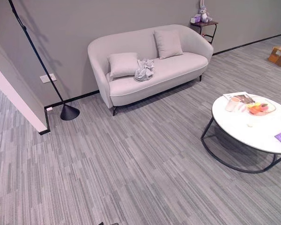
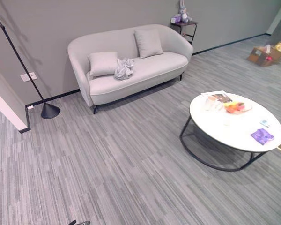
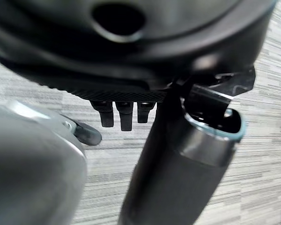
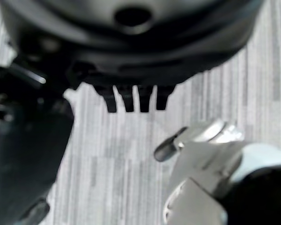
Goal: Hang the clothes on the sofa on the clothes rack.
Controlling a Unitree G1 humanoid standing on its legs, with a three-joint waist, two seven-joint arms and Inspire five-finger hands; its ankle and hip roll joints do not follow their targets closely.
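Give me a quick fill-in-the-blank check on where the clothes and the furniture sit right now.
1. The crumpled grey clothes lie on the seat of the ____.
2. The clothes rest right beside the ____ of the two cushions, the one nearer the floor lamp.
3. The round white table stands on the robot's ____ side.
4. The plush toy sits on a small side table against the ____.

Missing words: sofa; left; right; wall

sofa (image 1: pixel 178 70) w/ 2 cushions (image 1: pixel 122 63), crumpled clothes (image 1: pixel 144 70) on seat

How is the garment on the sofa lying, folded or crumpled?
Crumpled: the grey garment sits bunched in a heap on the sofa seat beside a cushion.
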